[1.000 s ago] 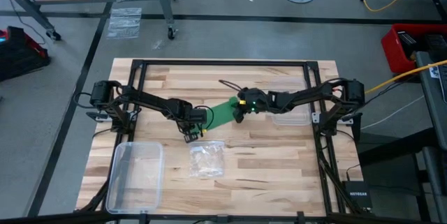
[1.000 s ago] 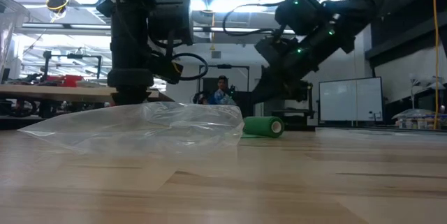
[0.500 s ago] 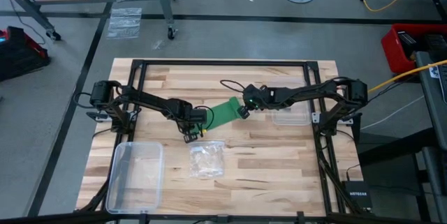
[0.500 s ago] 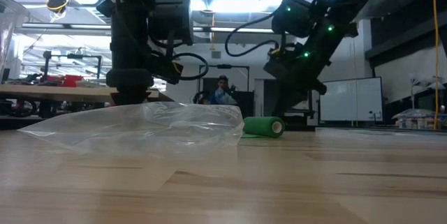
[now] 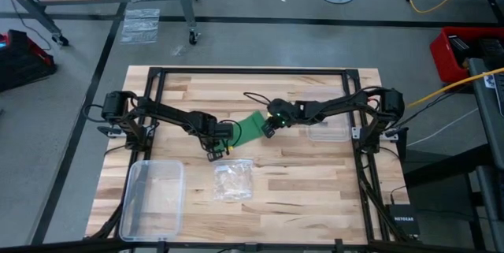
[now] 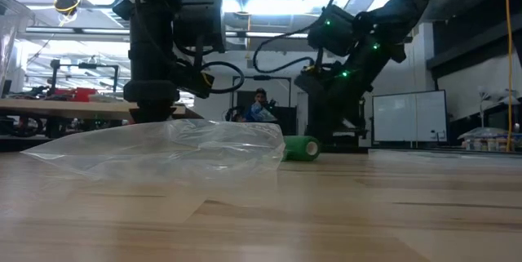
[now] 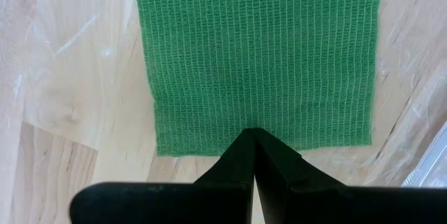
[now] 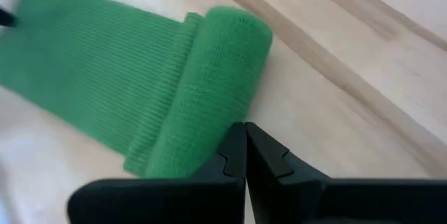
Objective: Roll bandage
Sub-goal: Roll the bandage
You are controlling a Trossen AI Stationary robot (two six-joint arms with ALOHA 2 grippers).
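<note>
The bright green bandage (image 5: 250, 127) lies on the wooden table, part flat strip (image 7: 258, 49) and part small roll (image 8: 216, 91) at its right end. The roll rests on its side on the table. My left gripper (image 5: 231, 137) points straight down, shut, at the strip's free end. My right gripper (image 5: 266, 131) slants down from the right, shut, against the roll. In the low view the roll (image 6: 300, 148) shows beside a clear plastic bag, with the right arm dark behind it. My left gripper presses its shut fingertips (image 7: 253, 140) down from above on the middle of the strip's free end edge (image 7: 253, 121). That end lies flat on the table. My right gripper sets its shut fingertips (image 8: 244, 137) against the roll's outer side (image 8: 209, 137), near one end of the roll. The fingers slant down from the table's right and lie across the roll, which stays on the table.
A crinkly clear plastic bag (image 5: 233, 179) lies just in front of the bandage. A clear plastic box (image 5: 153, 198) stands at the near left. Another clear plastic piece (image 5: 328, 132) lies under the right arm. A person (image 6: 259, 105) shows far behind the table.
My right gripper tipped and came down against the roll. The roll now lies slightly farther toward the left gripper, and the flat strip between them is a little shorter. The strip's free end stayed in place.
</note>
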